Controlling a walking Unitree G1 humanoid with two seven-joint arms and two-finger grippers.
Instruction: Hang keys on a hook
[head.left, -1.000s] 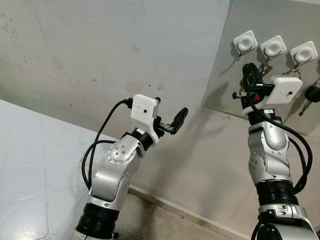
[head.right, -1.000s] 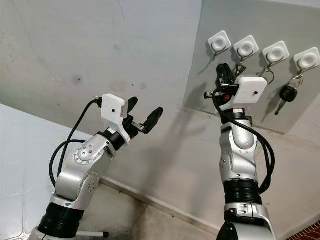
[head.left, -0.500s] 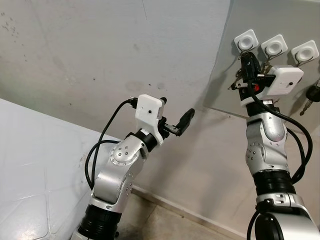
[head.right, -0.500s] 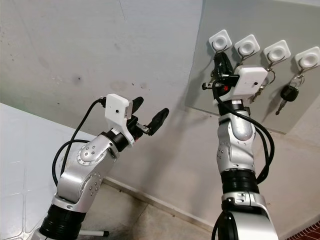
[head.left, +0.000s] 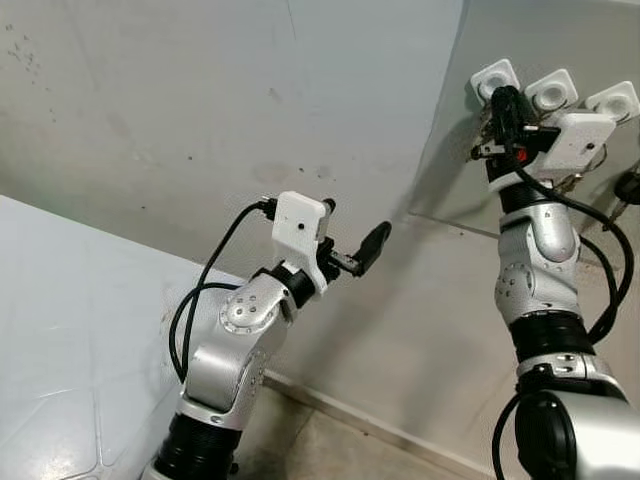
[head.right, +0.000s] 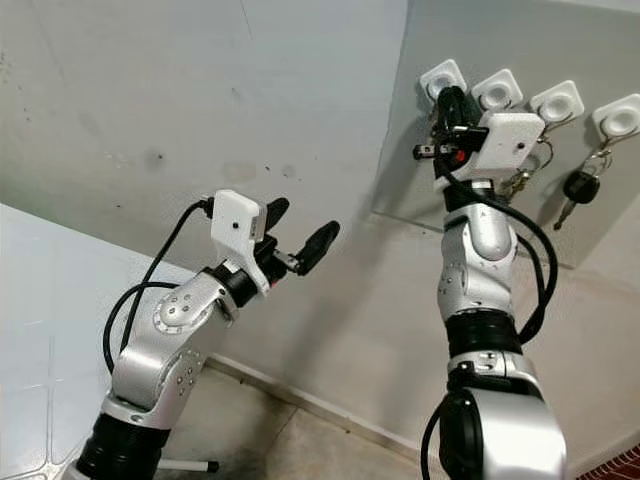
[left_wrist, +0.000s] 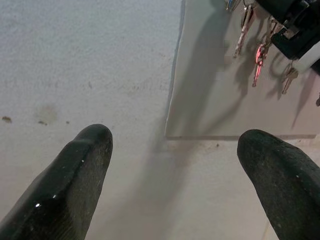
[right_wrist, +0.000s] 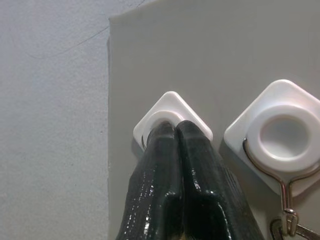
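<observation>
Right hand pressed against leftmost hook.

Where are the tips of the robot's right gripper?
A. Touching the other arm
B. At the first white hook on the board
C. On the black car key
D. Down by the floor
B. The right gripper has its fingers pressed together right at the first white hook, beside the next hook on the grey board.
</observation>
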